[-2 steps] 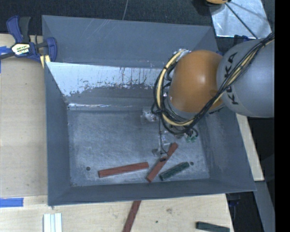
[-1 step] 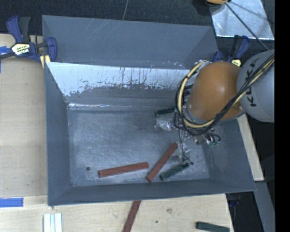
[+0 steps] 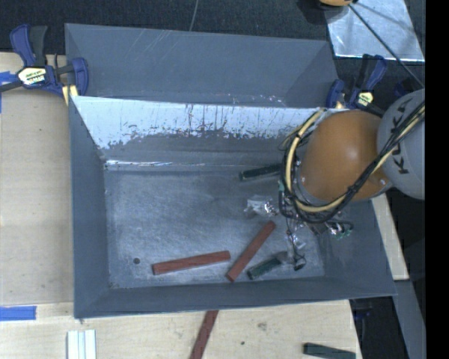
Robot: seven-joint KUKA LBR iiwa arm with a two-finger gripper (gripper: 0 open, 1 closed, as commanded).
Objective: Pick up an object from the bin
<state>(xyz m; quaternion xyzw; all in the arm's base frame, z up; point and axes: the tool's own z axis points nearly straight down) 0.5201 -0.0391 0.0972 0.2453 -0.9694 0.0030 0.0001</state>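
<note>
Here gripper (image 3: pixel 295 254) beside dark green piece (image 3: pixel 265 267), brown stick (image 3: pixel 251 251) adjacent; grip unclear.

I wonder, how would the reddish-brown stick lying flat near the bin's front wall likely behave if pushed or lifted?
The reddish-brown stick looks straight and flat-sided, so it is probably stiff and would slide rather than roll. Long and thin, it would likely swivel if pushed near one end, and tilt if gripped off-centre.
</note>
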